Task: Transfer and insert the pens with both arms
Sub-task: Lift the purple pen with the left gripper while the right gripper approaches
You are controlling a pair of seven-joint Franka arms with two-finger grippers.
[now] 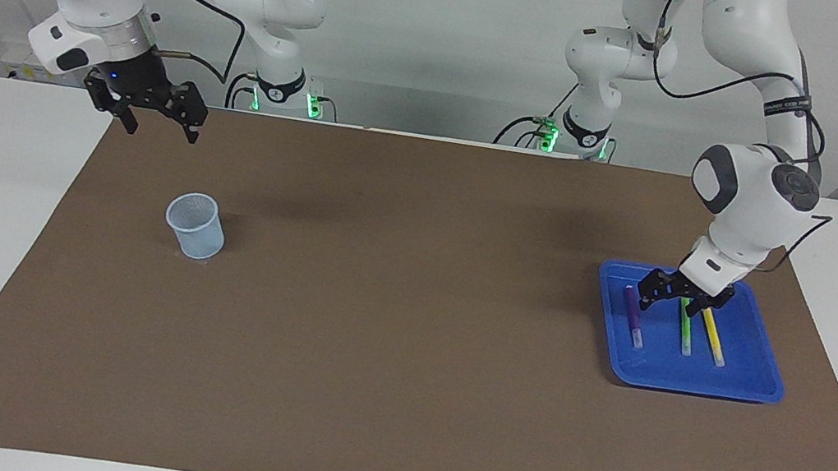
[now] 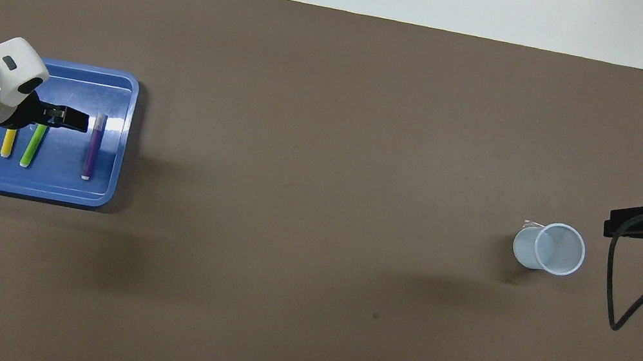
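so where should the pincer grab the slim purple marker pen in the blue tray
Probably mid-barrel on the slim purple marker pen, coming straight down. It lies flat in the blue plastic tray, apart from the green pen, so fingers fit either side. The open left pincer is over the tray.

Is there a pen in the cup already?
No, the cup looks empty, and all three pens lie in the blue tray.
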